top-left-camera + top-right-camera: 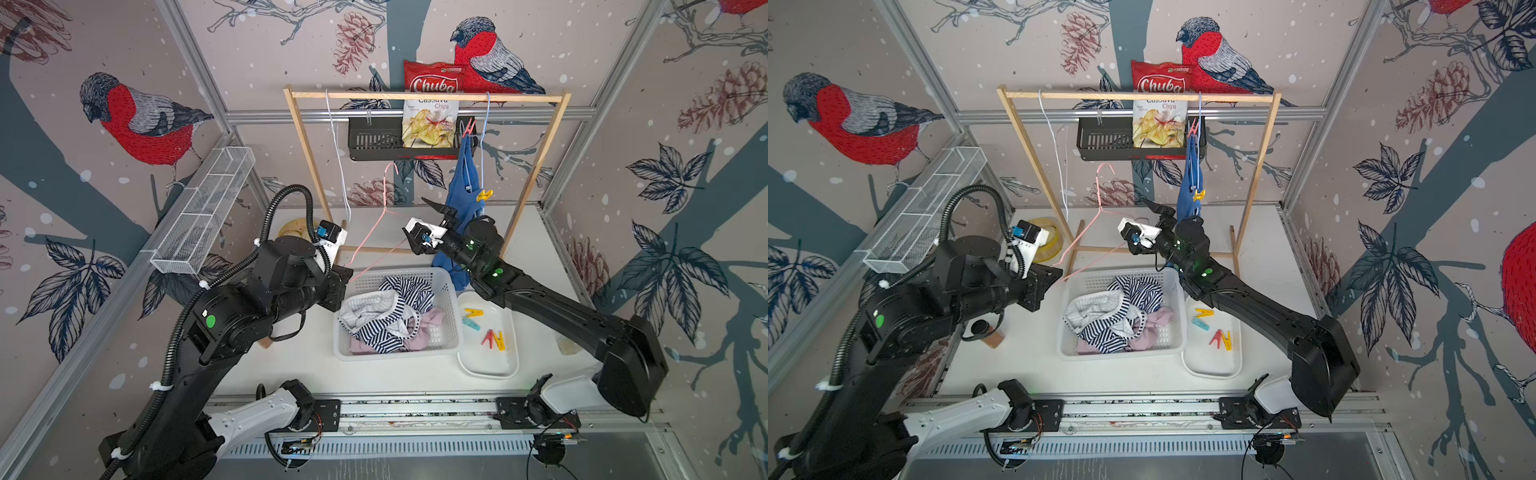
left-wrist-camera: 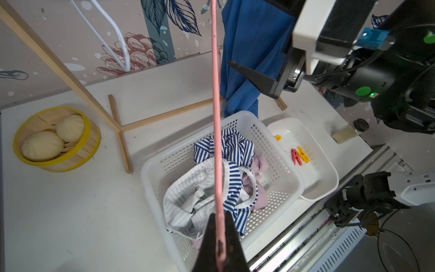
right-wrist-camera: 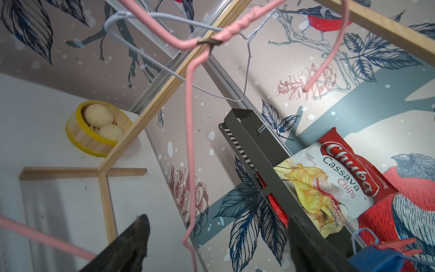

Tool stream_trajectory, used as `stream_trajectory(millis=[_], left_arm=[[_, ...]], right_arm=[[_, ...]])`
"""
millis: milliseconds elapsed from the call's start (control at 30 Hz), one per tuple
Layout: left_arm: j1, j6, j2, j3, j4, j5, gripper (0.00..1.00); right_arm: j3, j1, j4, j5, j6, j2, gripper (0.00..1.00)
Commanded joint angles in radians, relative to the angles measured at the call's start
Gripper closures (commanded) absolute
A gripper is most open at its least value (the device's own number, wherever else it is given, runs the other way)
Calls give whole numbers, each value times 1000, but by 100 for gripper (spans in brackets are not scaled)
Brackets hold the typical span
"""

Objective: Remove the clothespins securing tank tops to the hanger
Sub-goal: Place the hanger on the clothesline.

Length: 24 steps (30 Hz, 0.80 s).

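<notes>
My left gripper (image 2: 220,216) is shut on a bare pink hanger (image 2: 215,94), held off the rail above the white basket (image 1: 451,291). The right gripper (image 3: 217,220) stands open, with the pink hanger's wire (image 3: 189,117) passing loosely between its fingers. A blue tank top (image 1: 461,199) hangs from a blue hanger (image 1: 487,124) on the rail, pinned by a red clothespin (image 1: 468,126) and a yellow clothespin (image 1: 484,195). The striped tank top (image 1: 399,316) and the pink one (image 1: 432,320) lie in the basket. Several clothespins (image 1: 488,337) lie in the white tray (image 1: 511,332).
A wooden rack (image 1: 424,97) spans the back and also carries a bare white hanger (image 1: 338,166). Behind it a black wall shelf (image 1: 374,141) holds a chips bag (image 1: 430,120). A yellow steamer with buns (image 2: 56,139) sits back left and a small jar (image 2: 348,131) right of the tray.
</notes>
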Motion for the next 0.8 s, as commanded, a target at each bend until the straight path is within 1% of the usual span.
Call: stream_trajectory(millis=[0, 67, 167, 300, 400, 467, 533, 633, 767], left_arm=[[0, 22, 4, 10, 62, -136, 100], [1, 44, -5, -3, 121, -148, 100], [0, 65, -22, -28, 247, -169, 100], [1, 79, 22, 28, 314, -271, 100], [0, 93, 39, 51, 371, -328, 100], [0, 105, 47, 56, 414, -345, 100], [0, 121, 76, 89, 431, -351, 100], [0, 138, 131, 144, 434, -360, 100], [0, 155, 190, 188, 445, -360, 100]], right_arm=[[1, 3, 86, -35, 178, -41, 0], [11, 6, 63, -28, 262, -69, 0], [49, 10, -29, 6, 433, -105, 0], [128, 23, -235, 61, 655, -138, 0], [63, 52, -246, 85, 770, -220, 0], [-1, 92, -221, 121, 812, -282, 0], [-38, 150, -219, 185, 828, -331, 0], [-39, 237, -273, 290, 847, -368, 0], [-50, 306, -336, 395, 908, -421, 0]])
